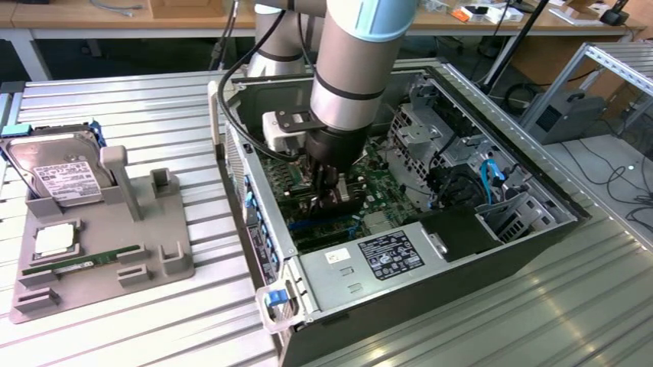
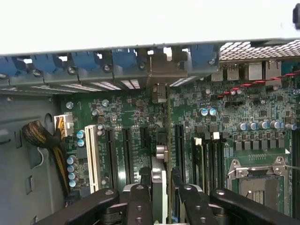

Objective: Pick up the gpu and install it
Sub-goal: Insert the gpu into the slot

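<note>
One gripper (image 2: pixel 159 187), reaching down inside the open computer case (image 1: pixel 531 191), is clamped on the gpu (image 2: pixel 159 173), held edge-on, its long axis running along the motherboard's expansion slots (image 2: pixel 126 154) directly beneath.

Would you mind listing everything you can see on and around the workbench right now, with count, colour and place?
computer case: one, black and silver, open, on the exterior view's right of the table
motherboard: one, green, inside the case
gpu: one, seen edge-on, held upright between the fingers over the motherboard's slots
hard drive: one, silver with white label, standing in the grey holder
RAM stick: one, green, lying in the holder
processor: one, silver, flat in the holder
holder: one, grey, on the exterior view's left
table: one, ribbed metal
gripper: one, black, closed on the gpu, inside the case
arm: one, silver and light blue, reaching down into the case
</note>
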